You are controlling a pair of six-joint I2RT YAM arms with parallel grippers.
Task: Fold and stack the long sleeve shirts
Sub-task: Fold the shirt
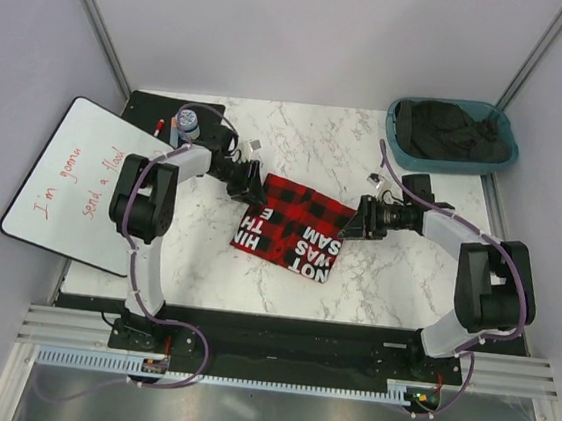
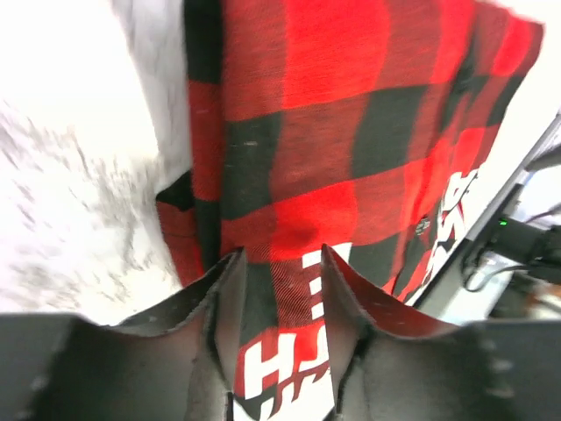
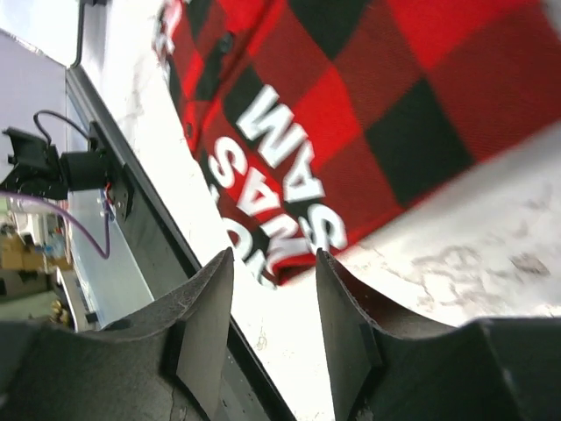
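1. At the middle of the worktop point(image 1: 309, 138) lies the shirt point(image 1: 294, 234), folded into a flat rectangle. It is red and black check, with big white letters showing on its near half.
2. My left claw point(image 1: 257, 195) sits at the shirt's far left corner. Its fingers stand apart, and from my left wrist I see the check cloth point(image 2: 333, 114) and part of the white letters in the gap of the claw point(image 2: 279, 259). I cannot tell whether either pad touches the cloth.
3. My right claw point(image 1: 353, 226) is at the shirt's right edge, low over the marble. Its fingers are apart too and clamp nothing. From my right wrist, the gap of the claw point(image 3: 273, 259) shows the lettered corner of the shirt point(image 3: 368, 96) and bare worktop beside it.
4. A teal bin point(image 1: 397, 140) stands at the far right corner, well apart from the shirt, with dark cloth point(image 1: 450, 130) heaped inside.
5. A whiteboard point(image 1: 75, 164) with red handwriting lies at the left, reaching past the worktop's left edge.
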